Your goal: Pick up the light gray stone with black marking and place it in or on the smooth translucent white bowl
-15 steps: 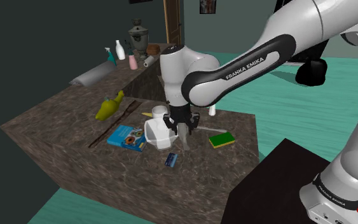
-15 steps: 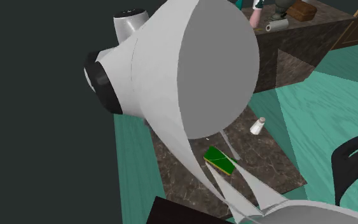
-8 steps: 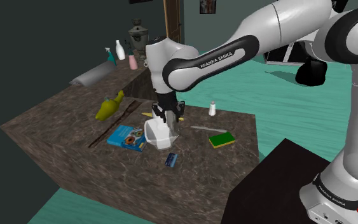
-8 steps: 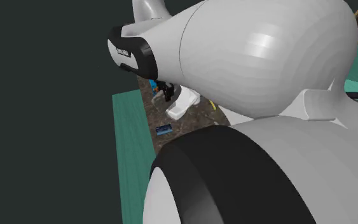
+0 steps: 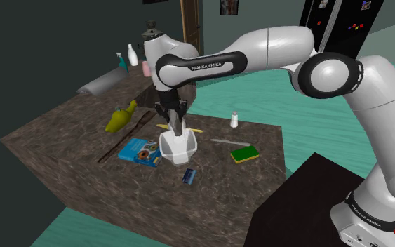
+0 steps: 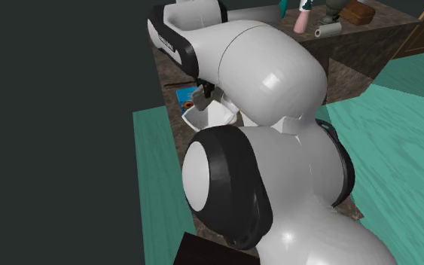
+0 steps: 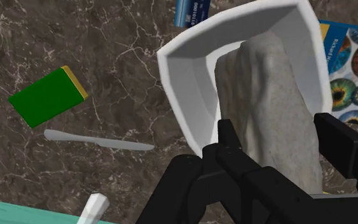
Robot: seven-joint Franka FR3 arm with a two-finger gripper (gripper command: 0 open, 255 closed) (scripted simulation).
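My black gripper (image 7: 284, 145) is shut on the light grey stone (image 7: 266, 95), one finger on each side of it. The stone hangs upright over the hollow of the white bowl (image 7: 182, 76), its far end reaching down inside. From the shoulder camera the gripper (image 5: 176, 125) points down over the back rim of the bowl (image 5: 178, 149), which stands on the dark marble counter (image 5: 83, 175). In the second exterior view the gripper (image 6: 201, 93) is just above the bowl (image 6: 205, 117), with the arm's big white links in front.
A blue picture book (image 5: 139, 151) lies beside the bowl, and a small blue card (image 5: 187, 177) in front of it. A green sponge (image 5: 245, 153), a knife (image 5: 224, 142) and a white shaker (image 5: 234, 120) lie toward the shoulder view's right. A yellow-green object (image 5: 121, 118) lies on the left.
The arm has swung toward the shoulder view's left. The gripper has moved from the bowl's right side to over the bowl, carrying the stone.
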